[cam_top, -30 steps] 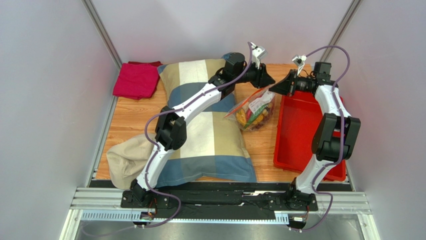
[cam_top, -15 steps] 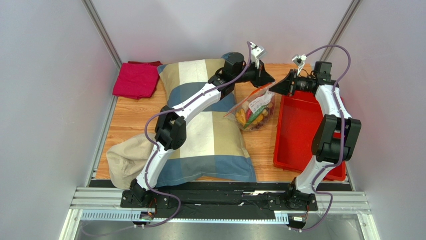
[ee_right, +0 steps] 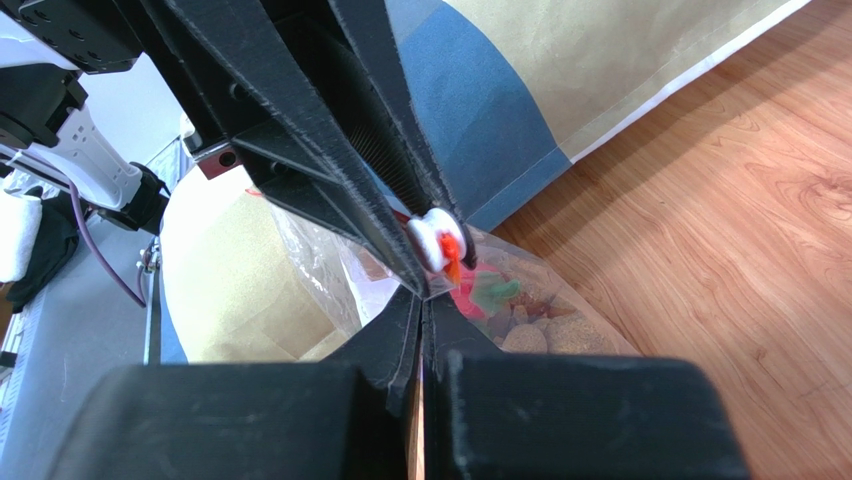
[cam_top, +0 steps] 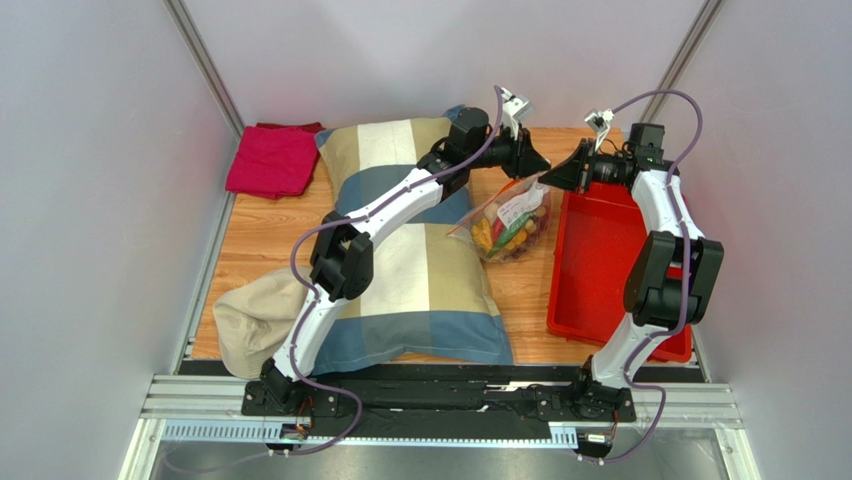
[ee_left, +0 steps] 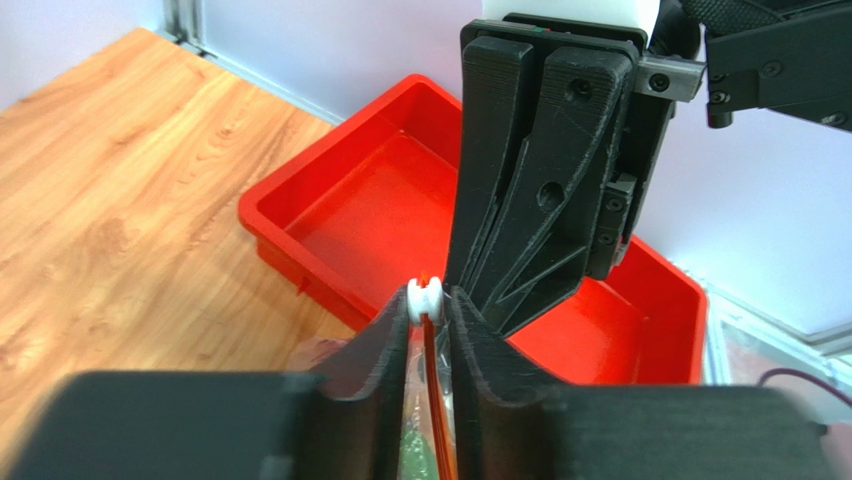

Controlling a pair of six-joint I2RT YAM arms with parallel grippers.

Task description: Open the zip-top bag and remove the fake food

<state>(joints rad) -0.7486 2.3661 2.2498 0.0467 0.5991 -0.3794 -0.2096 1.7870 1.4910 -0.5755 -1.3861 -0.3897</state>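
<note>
Both left gripper (ee_left: pixel 430 305) and right gripper (ee_right: pixel 425 300) clamp the zip-top bag's (cam_top: pixel 510 222) top edge beside the tray (cam_top: pixel 600 262)

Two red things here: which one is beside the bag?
The red tray, the rigid bin just right of the zip-top bag. The red cloth lies in the far left corner, beyond the pillow.

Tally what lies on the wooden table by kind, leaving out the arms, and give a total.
Blue, beige and white striped pillow: 1
Folded red cloth: 1
Crumpled beige fabric: 1
Red plastic tray: 1
Clear zip-top bag with toy food inside: 1
Total: 5
</note>
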